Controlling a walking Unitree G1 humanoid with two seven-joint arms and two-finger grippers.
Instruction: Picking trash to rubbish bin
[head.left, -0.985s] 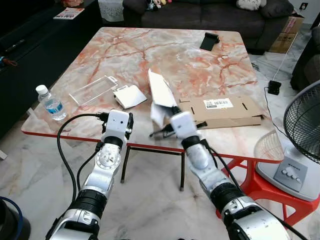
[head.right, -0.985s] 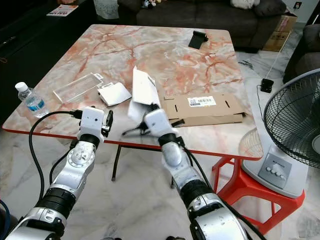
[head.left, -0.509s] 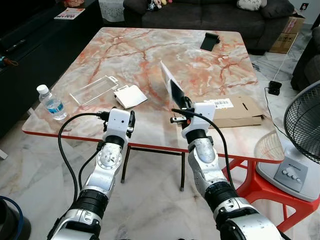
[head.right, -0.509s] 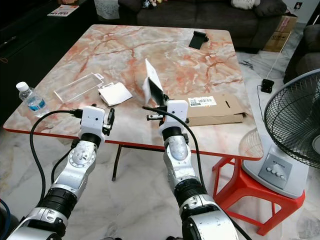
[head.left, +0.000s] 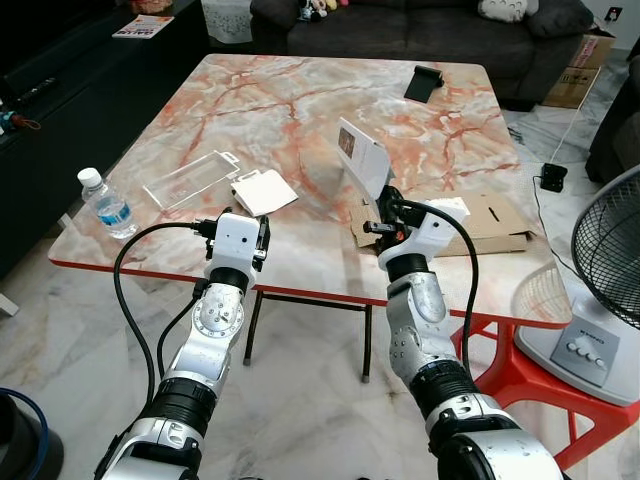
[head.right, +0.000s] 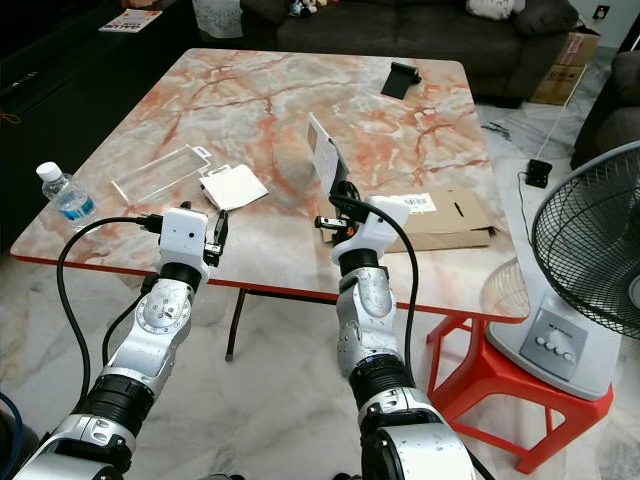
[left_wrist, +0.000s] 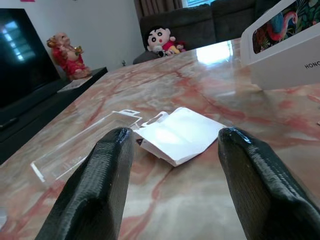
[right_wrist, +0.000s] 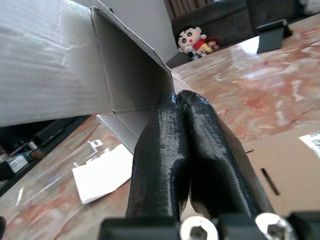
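My right gripper (head.left: 385, 197) is shut on a white cardboard box (head.left: 362, 157), held tilted above the marble table (head.left: 260, 110); the right wrist view shows its fingers (right_wrist: 170, 145) pinching the box (right_wrist: 65, 60) wall. My left gripper (head.left: 262, 238) hovers open at the table's near edge, with nothing between its fingers (left_wrist: 95, 185). Ahead of it lie a white packet (left_wrist: 180, 135) and a clear plastic tray (head.left: 190, 179). A small water bottle (head.left: 106, 205) stands at the near left corner. A flattened brown carton (head.left: 490, 220) lies at the near right.
A black stand (head.left: 426, 82) sits at the table's far right. A white fan (head.left: 610, 290) and a red stool (head.left: 520, 370) stand right of the table. A dark sofa (head.left: 400, 25) runs behind, a black TV cabinet (head.left: 70, 90) along the left.
My right gripper has risen and swung right with the white box, turning it more upright. The left arm has stayed put.
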